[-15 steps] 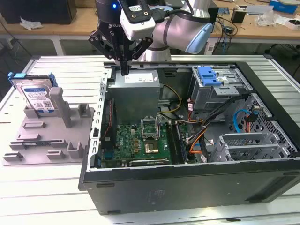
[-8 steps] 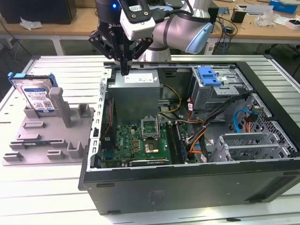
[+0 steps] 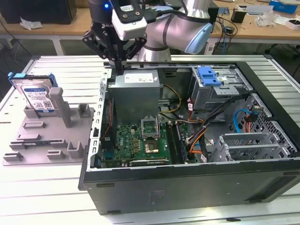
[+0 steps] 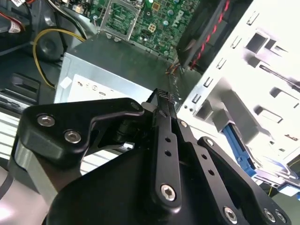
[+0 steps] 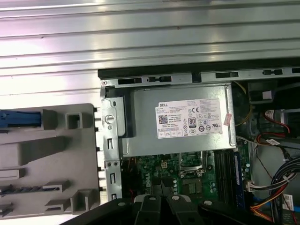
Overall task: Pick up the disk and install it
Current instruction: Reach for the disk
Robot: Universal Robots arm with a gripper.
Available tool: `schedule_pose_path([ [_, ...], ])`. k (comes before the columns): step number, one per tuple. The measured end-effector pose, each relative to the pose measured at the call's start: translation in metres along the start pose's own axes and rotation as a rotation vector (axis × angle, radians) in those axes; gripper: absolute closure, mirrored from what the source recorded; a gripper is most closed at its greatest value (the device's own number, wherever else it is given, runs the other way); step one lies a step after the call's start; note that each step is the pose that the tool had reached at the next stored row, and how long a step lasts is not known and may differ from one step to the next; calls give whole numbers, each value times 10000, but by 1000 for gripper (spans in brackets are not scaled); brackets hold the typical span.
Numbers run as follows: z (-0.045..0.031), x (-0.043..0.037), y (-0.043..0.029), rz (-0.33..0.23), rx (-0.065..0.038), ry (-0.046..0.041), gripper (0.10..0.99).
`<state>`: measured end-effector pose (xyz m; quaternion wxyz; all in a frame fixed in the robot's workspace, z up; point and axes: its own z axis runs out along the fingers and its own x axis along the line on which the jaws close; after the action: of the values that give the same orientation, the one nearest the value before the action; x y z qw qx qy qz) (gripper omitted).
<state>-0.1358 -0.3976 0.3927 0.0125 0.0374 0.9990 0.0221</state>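
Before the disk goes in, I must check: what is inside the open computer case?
A grey power supply, a green motherboard, coloured cables and a metal drive cage with a blue latch. What lies beneath the power supply is covered.

The desk (image 3: 56,70) was ribbed silver metal. Beyond its far edge stood a wooden table (image 3: 51,27) on white legs (image 3: 57,45), over dark floor (image 3: 28,47).

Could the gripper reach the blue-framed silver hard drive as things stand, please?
Probably yes: the silver hard drive stands exposed in a grey plastic holder outside the black case, nothing blocking the gripper.
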Motion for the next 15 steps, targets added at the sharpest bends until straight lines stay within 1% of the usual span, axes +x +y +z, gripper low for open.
schedule_pose_path([
  [1, 1, 52, 8, 1, 0, 1, 980],
  [3, 2, 126, 17, 1, 2, 1, 980],
  [7, 9, 306, 29, -1, 1, 1, 980],
  [8, 12, 392, 41, 2, 1, 1, 980],
  [10, 15, 488, 52, 0, 1, 1, 980],
  [11, 18, 573, 63, 1, 2, 1, 980],
  [12, 24, 679, 87, 2, 2, 1, 980],
  [15, 36, 817, 129, 2, 0, 0, 980],
])
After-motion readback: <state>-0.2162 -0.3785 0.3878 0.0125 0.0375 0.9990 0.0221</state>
